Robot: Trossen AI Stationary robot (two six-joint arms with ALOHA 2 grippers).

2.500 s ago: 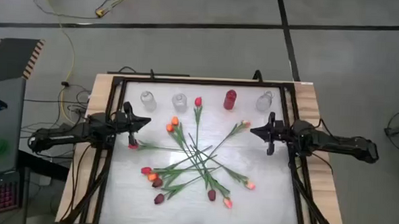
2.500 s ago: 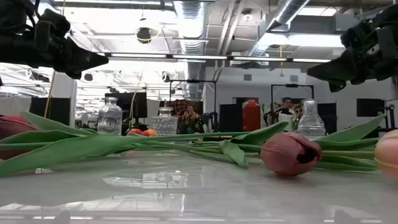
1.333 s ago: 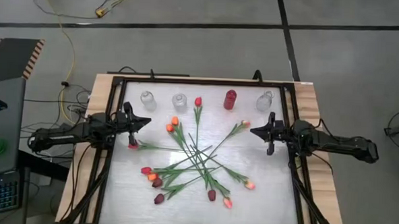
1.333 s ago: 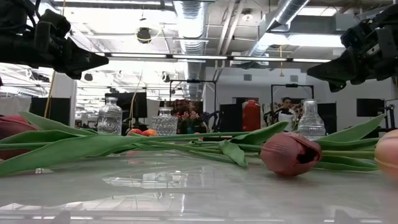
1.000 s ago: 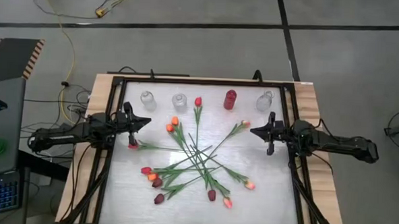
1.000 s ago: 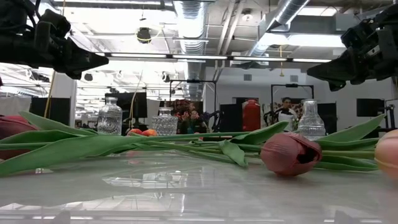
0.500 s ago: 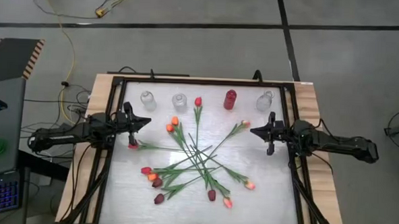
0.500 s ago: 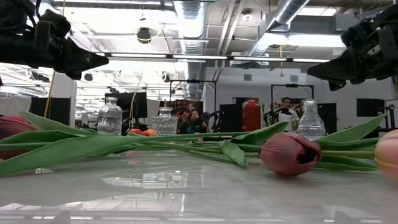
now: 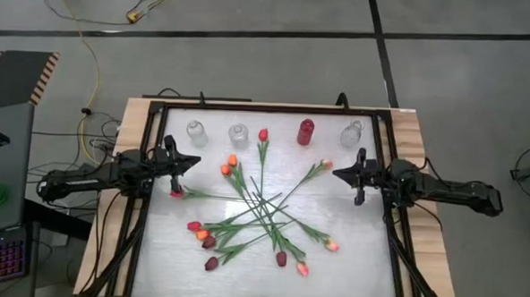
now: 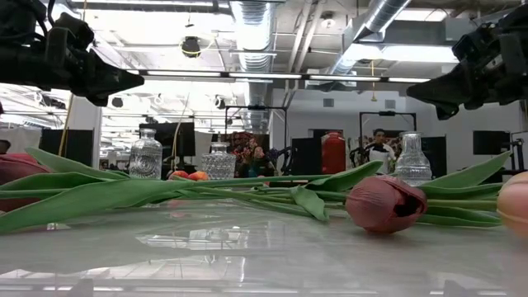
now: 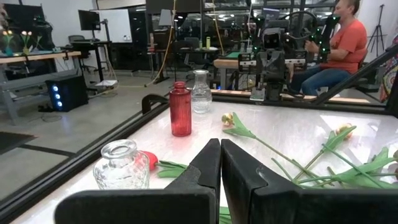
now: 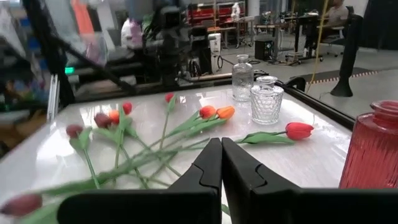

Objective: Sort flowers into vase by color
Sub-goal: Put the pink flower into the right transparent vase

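Waiting at start pose, by the look of it: left gripper (image 9: 191,159) and right gripper (image 9: 338,175) both hover above the white table (image 9: 359,260) at its left and right edges, tips pointing inward at each other, fingers pressed together, holding nothing. Likely parked wide so the overhead camera sees the whole pile.

All tulips (image 9: 260,211) lie flat mid-table in a crossed heap, none in a vase. Stems overlap at the centre and fan outward, so heads sit at the ends and long axes run in nearly every direction:
- red tulip (image 9: 263,135) has its head toward the vases, stem running straight back toward the near edge.
- two orange heads (image 9: 229,165) point toward the far-left, stems diagonal.
- red head (image 9: 176,192) sits below the left gripper, stem almost crosswise to the table.
- maroon tulips (image 9: 211,263) cluster near-left; more heads at near-centre and near-right.

Vases stand upright in a row along the far edge: two clear glass vases (image 9: 197,130) on the left, a red vase (image 9: 305,131), and another clear one (image 9: 352,133) on the right. My read: single outer stems are the easier first picks; the centre is tangled.
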